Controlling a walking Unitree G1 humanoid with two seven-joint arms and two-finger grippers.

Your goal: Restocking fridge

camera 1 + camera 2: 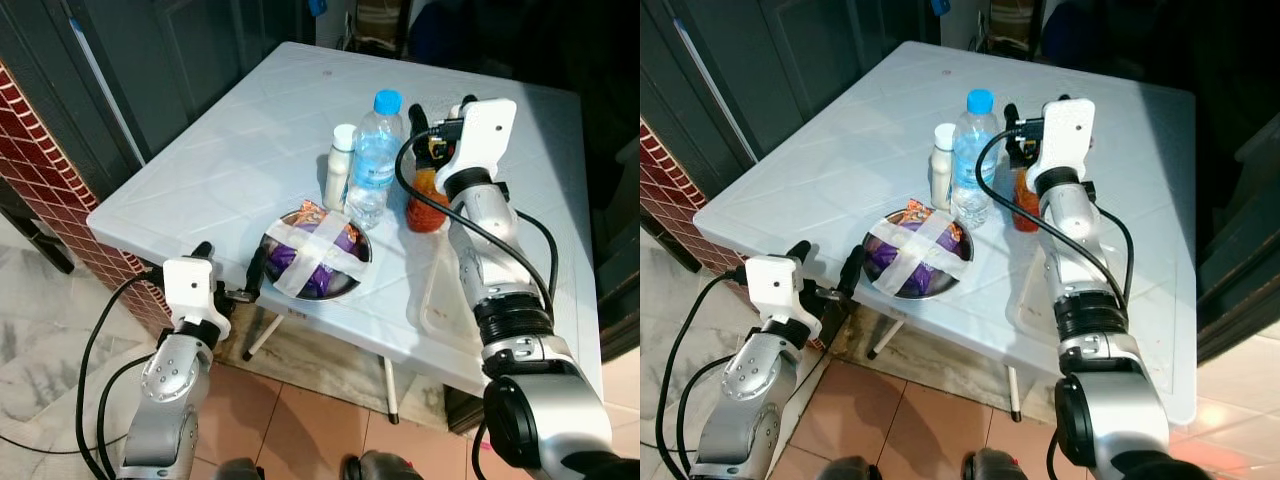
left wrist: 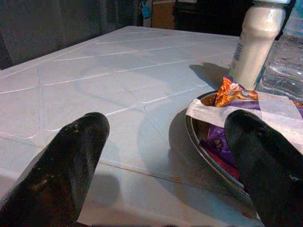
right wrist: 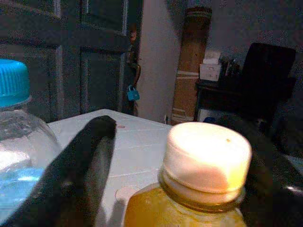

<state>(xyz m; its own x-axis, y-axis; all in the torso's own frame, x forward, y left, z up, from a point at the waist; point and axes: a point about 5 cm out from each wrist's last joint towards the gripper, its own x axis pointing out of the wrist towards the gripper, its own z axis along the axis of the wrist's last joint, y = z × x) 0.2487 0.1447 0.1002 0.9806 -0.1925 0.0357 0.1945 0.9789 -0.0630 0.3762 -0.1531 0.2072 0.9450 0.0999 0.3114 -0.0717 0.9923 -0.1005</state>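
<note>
A white plastic desk (image 1: 200, 170) stands before me on a tiled floor (image 1: 300, 420), with a red brick wall (image 1: 40, 150) to my left and dark doors (image 1: 170, 60) behind it; nearest me, my left gripper (image 1: 232, 270) hangs at the desk's front edge with its two black fingers (image 2: 71, 161) spread wide apart and gripping nothing, one finger just beside the rim of the steel bowl (image 1: 355, 275); that bowl sits near the front edge of the desk, filled with purple and orange snack packets (image 1: 330, 245) and crossed over with strips of white tape (image 1: 315, 250); just behind the bowl stands a small white bottle (image 1: 341, 165), and touching or just beside it on its right a clear water bottle (image 1: 376, 155) with a blue cap; to the right of the water bottle stands an orange juice bottle (image 1: 428, 200) with a pale cap (image 3: 206, 156); my right gripper (image 1: 440, 115) is up at that bottle's neck, its fingers (image 3: 80, 165) either side of the cap and parted, not pressed to it; whether they touch the bottle I cannot tell; a clear flat tray (image 1: 440, 300) lies on the desk under my right forearm
</note>
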